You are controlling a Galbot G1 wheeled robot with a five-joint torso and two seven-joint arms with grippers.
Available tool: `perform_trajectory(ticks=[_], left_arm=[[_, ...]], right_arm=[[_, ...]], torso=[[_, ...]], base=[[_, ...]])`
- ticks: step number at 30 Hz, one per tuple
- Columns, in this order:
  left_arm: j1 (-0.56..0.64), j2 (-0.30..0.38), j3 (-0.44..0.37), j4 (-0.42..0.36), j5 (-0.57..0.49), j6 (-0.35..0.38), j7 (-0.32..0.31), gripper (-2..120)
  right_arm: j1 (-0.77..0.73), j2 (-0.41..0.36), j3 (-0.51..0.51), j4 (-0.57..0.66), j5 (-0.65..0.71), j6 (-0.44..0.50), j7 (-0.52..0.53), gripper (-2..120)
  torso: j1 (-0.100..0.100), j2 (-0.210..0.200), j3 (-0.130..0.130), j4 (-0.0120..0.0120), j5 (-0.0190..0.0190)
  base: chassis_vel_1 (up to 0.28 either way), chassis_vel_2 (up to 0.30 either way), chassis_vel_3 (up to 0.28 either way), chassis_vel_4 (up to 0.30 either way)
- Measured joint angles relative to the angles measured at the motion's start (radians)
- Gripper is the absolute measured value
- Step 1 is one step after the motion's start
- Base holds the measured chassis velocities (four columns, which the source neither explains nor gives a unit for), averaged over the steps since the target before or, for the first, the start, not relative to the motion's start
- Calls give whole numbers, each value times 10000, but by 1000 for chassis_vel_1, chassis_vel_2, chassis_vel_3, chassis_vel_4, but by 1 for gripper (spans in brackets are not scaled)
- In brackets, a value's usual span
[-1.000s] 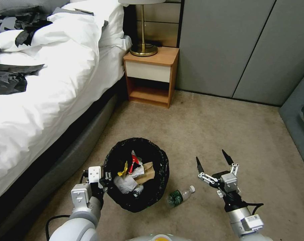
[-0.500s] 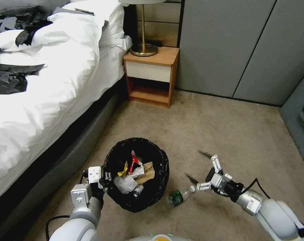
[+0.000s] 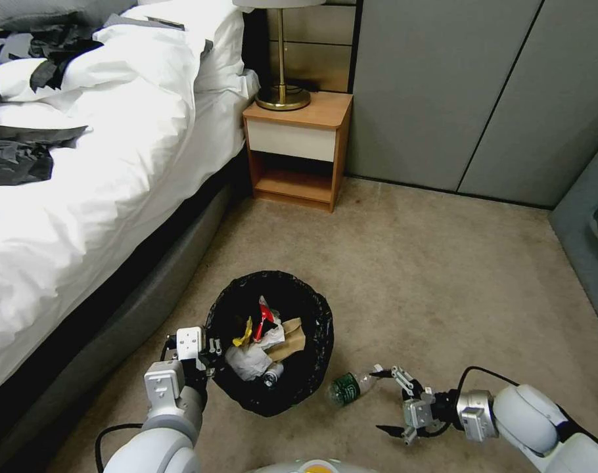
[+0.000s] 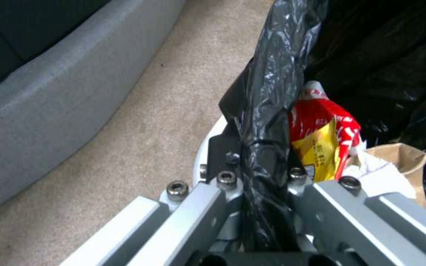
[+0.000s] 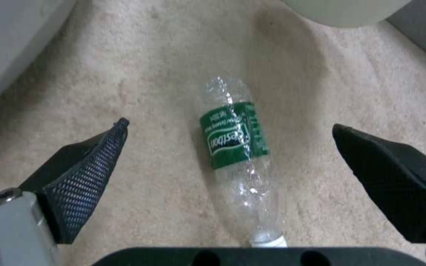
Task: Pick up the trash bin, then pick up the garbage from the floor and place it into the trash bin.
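Last-litter step: left end effector (image 3: 204, 355) pinches the black-lined white round trash bin (image 3: 270, 341) rim. Right end effector (image 3: 394, 402), spread, flanks the clear green-labelled plastic bottle (image 5: 235, 147) on the floor; next, lower and clamp.

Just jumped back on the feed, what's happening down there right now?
The left gripper is clamped on the bagged rim of the trash bin, which sits on the carpet beside the bed with wrappers, tissues and a paper bag inside. The right gripper is low over the floor, fingers open, lined up behind the cap end of a clear bottle with a green label lying beside the bin. Nothing grasped there yet.
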Motion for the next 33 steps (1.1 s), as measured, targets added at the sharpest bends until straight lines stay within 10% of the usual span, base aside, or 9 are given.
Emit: perform_trajectory(ticks=[33], left_arm=[[-62,-139,127,273,161,-29,11,0]], right_arm=[[2846,829,-2142,-2476,119,-161,349,100]], torso=[[0,-1,0,2,-1]], base=[[0,0,0,0]])
